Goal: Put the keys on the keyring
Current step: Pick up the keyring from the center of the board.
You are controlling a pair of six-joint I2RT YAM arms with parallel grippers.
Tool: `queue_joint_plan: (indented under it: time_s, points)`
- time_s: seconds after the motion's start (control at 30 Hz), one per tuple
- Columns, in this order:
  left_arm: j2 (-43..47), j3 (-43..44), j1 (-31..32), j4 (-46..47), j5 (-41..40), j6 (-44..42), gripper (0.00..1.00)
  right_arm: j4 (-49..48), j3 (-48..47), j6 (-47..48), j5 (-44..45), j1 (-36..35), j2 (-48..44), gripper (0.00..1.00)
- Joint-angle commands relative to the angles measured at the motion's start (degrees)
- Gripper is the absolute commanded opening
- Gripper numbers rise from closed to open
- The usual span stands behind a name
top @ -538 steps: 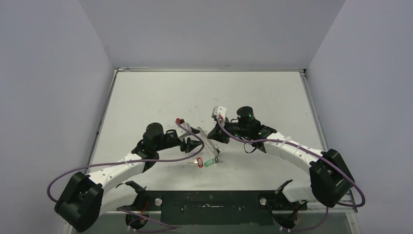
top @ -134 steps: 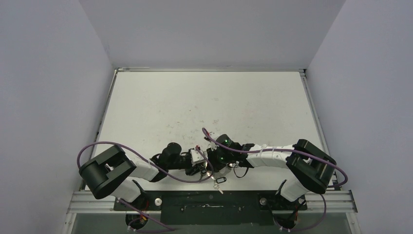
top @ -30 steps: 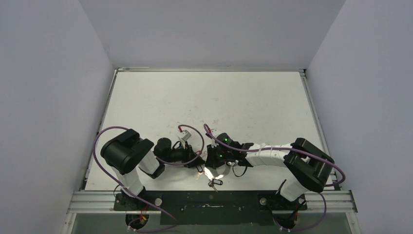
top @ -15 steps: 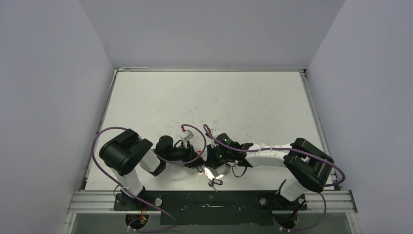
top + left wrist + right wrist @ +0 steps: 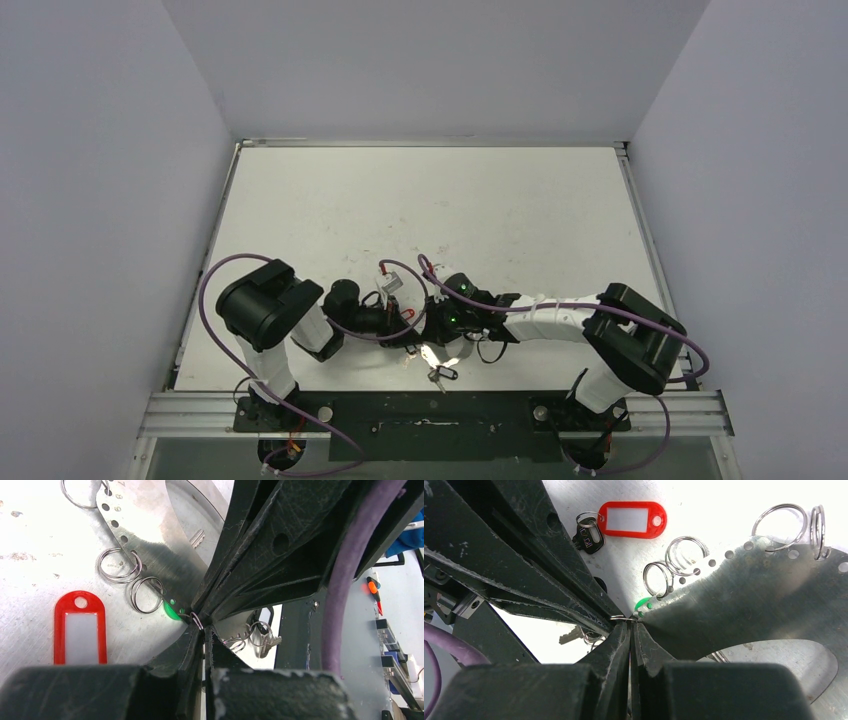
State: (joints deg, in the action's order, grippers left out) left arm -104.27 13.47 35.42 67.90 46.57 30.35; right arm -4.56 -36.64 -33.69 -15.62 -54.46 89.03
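The left gripper (image 5: 202,631) and the right gripper (image 5: 630,630) are meeting tip to tip low over the table (image 5: 420,200), near its front edge. Both sets of jaws are pressing fully together with no gap showing. A small split ring (image 5: 623,618) is sitting exactly where the two sets of tips are touching. The wrist views are not showing clearly which jaws, if either, are pinching it.

The keyring (image 5: 749,595) is showing as a broad, flat metal band with a row of small holes along its edge. It is lying on the table just to the right of the right jaws, with its corner reaching in to the tips. Several larger split rings (image 5: 684,555) are hanging from its holes, ahead and to the right of those jaws.

The green tag (image 5: 642,603) is peeking out from under the band's edge, just ahead of the right jaws. The red tag (image 5: 633,519) is lying flat on the table well ahead of them, clear of the keyring. A black-headed key (image 5: 588,537) is lying at its left end, joined to it by a ring. A silver key (image 5: 570,638) is lying just left of the right jaws, partly hidden behind the left gripper's fingers.
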Motion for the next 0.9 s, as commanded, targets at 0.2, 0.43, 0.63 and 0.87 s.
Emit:
queue_joint_plan:
  time_s: [0.2,0.43,0.63,0.87]
  points:
    - [9.0,3.6,0.3,-14.9,-2.2,-5.7,0.00,6.9,1.4,1.7,6.0,-0.2,-8.5,0.03]
    - [24.9,12.1,0.8,-49.4,-7.7,-19.4,0.00,9.9,2.8,4.5,12.8,0.4,-23.5,0.22]
    - [32.4,19.8,1.2,-68.4,-9.5,-28.3,0.00,5.3,6.1,13.3,10.7,0.7,-34.9,0.27]
    - [36.4,28.4,3.0,-81.0,-8.2,-37.2,0.00,-3.8,11.9,21.2,6.5,0.7,-44.6,0.50]
